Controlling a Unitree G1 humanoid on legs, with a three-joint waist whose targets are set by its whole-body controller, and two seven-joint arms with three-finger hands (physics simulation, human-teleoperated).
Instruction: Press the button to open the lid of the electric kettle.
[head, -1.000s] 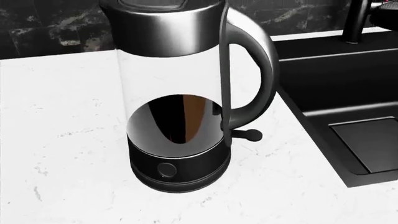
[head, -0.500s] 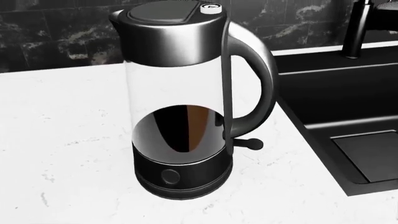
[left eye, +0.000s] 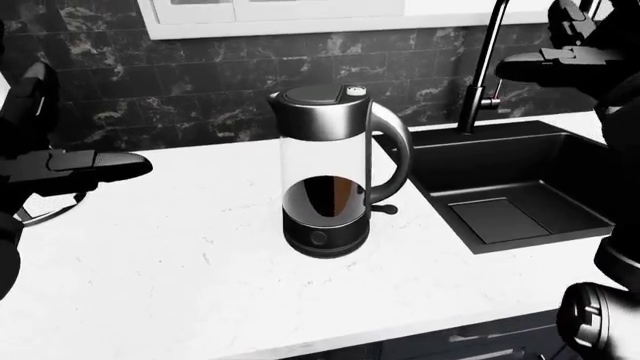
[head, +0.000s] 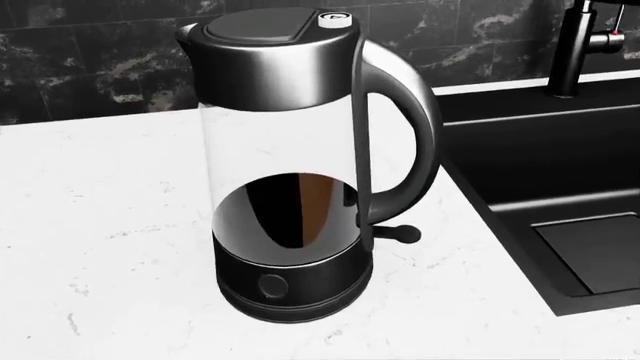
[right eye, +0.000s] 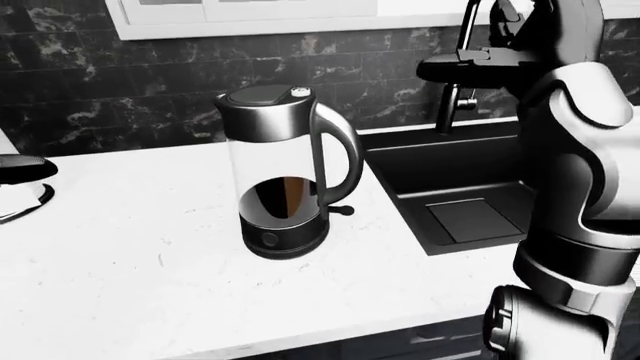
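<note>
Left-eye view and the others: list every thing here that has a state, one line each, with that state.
kettle: upright on the counter, touched by neither hand
lid: shut
lid button: not pressed, nothing on it
left hand: open, empty, held at the view's left
right hand: open, empty, raised at the view's upper right
faucet: no water running

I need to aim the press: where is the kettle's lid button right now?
In the head view, the small white button sits top centre, on the kettle, at the lid's right edge above the handle.
</note>
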